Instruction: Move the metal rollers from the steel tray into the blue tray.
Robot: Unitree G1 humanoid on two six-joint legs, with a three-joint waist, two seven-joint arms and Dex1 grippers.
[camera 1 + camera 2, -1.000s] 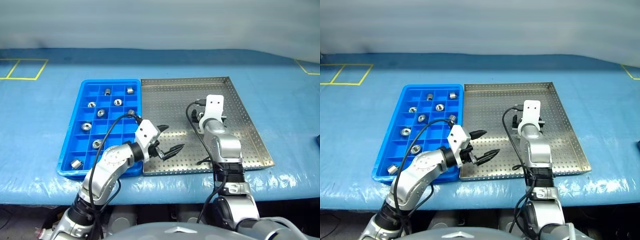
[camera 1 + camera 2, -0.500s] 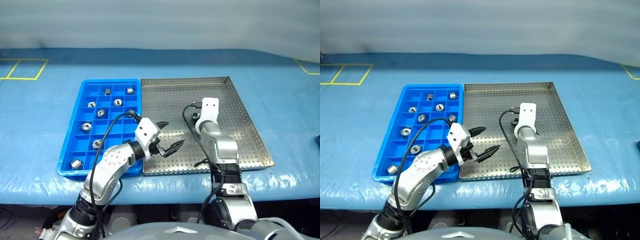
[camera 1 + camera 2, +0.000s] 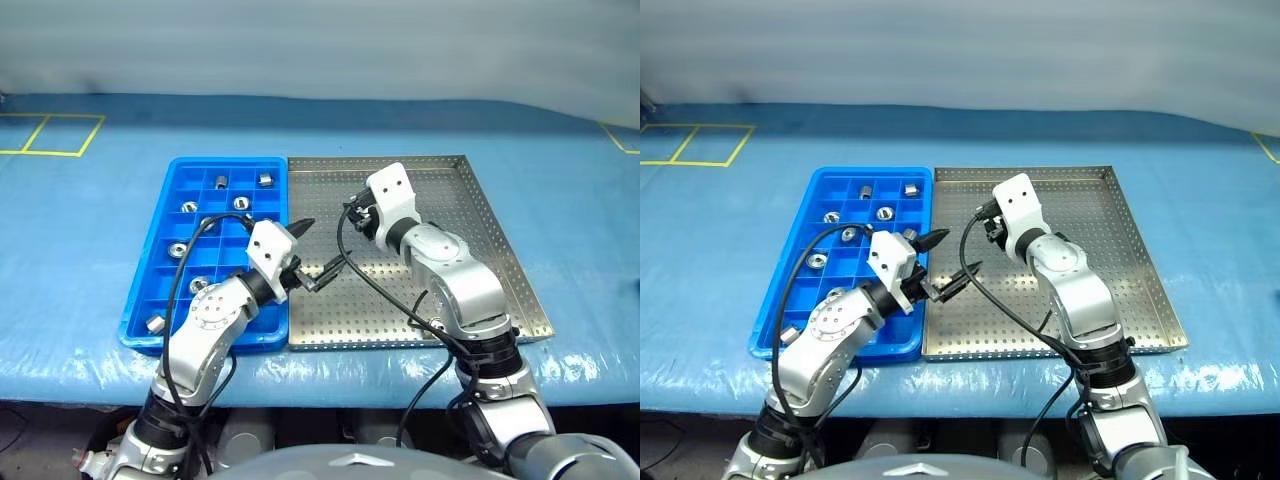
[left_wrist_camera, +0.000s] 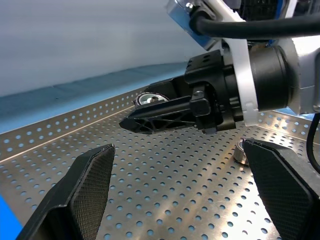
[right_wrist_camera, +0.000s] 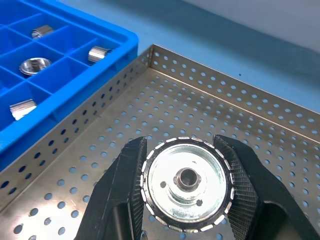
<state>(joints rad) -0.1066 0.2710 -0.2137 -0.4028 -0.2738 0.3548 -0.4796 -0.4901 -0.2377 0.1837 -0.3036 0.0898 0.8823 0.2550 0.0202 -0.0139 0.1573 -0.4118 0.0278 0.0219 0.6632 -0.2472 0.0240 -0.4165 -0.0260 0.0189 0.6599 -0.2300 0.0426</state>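
**Roller clamped, lifted for transfer**

The right jaws (image 5: 186, 187) held a roller (image 5: 186, 186) by its rim, face outward, clear above the steel tray (image 5: 280, 130). The left jaws (image 3: 308, 255) gaped wide and empty nearby. Beyond, the blue tray (image 5: 75, 75) waited, rollers already in some compartments.

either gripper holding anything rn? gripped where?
Right gripper holds one metal roller by its ribbed rim, a finger on each side, above the steel tray. Left gripper is open, holding nothing.

- The right gripper (image 5: 186, 187) has closed on a shiny silver metal roller (image 5: 186, 184), lifted and swung left over the perforated steel tray (image 3: 480, 250).
- The left gripper (image 3: 305, 255) has shifted slightly left.
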